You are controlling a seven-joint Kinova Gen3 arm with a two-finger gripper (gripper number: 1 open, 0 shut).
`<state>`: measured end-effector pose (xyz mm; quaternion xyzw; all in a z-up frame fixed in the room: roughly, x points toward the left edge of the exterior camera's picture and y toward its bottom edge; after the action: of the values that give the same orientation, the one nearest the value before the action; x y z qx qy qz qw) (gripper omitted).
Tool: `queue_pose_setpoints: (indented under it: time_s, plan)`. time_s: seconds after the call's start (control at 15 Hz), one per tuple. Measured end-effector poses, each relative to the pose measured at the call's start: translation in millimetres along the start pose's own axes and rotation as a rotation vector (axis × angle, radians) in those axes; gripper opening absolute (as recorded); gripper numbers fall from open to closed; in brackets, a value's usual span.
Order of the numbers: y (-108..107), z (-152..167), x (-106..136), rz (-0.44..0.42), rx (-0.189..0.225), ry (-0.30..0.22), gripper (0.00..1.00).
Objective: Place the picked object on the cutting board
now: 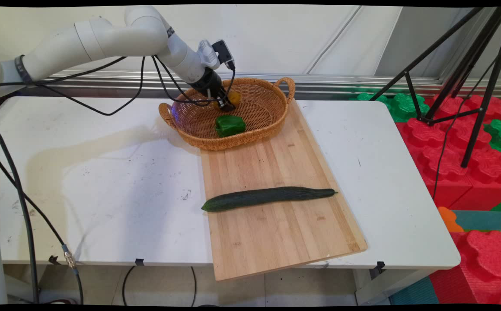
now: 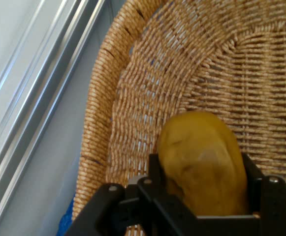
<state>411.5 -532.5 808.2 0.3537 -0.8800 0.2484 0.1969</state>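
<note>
my gripper (image 2: 202, 196) was clamped on a yellow fruit (image 2: 202, 162) (kind unclear) inside the wicker basket (image 1: 250, 140) | green pepper (image 1: 230, 125) lay just nearer in the basket | grip looked best kept firm and centred | open room judged above the basket rim; cucumber (image 1: 267, 198) well apart on the cutting board (image 1: 276, 242)

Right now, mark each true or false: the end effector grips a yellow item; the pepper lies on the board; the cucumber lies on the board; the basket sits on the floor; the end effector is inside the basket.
1. The end effector grips a yellow item: true.
2. The pepper lies on the board: false, it lies in the basket.
3. The cucumber lies on the board: true.
4. The basket sits on the floor: false, it sits at the board's far end on the table.
5. The end effector is inside the basket: true.
</note>
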Motion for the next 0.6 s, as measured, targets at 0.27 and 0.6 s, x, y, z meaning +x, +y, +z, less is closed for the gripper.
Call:
queue_pose_setpoints:
  time_s: [0.27,0.6]
  plan:
    - [-0.1,-15.4,2.0,-0.013,-0.007,0.023,0.00]
    - [-2.6,-49.7,3.9,-0.020,-0.026,0.067,0.00]
